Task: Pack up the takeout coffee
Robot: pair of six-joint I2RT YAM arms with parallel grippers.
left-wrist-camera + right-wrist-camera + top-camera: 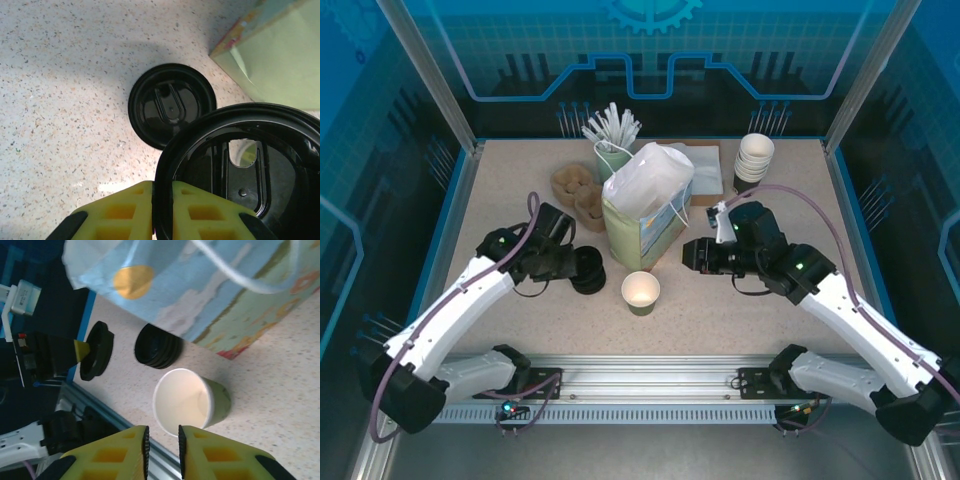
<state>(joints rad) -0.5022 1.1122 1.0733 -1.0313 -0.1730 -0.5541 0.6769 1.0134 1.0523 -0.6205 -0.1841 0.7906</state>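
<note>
Cup (640, 292): we see it upright on the table (520, 210), mouth open with no lid on it, pale inside and green outside.
Cup's place: it stands just in front of the bag (645, 205) without touching it, between the two grippers.
Cup from the right wrist: we see it (187, 402) just beyond the yellow fingertips.
Left gripper (162, 187): we find it clamped on the rim of a black lid (240, 175), one yellow finger on each side of the rim.
Lid: it is held off the table, left of the cup; from the right wrist we see it edge-on (97, 357).
Lid stack (171, 105): a low black pile resting on the table just beside the bag's near corner, between the held lid and the cup.
Right gripper (162, 432): its jaws stand a narrow gap apart with nothing between them; we place it right of the bag, pointing toward the cup.
Bag from the wrists: a pale green wall (280, 55) on the left side, blue print and a white handle (200, 285) on the right.
Back of table: white cups (754, 158) stacked at the right, straws (610, 128) and a cardboard carrier (578, 190) at the left.
</note>
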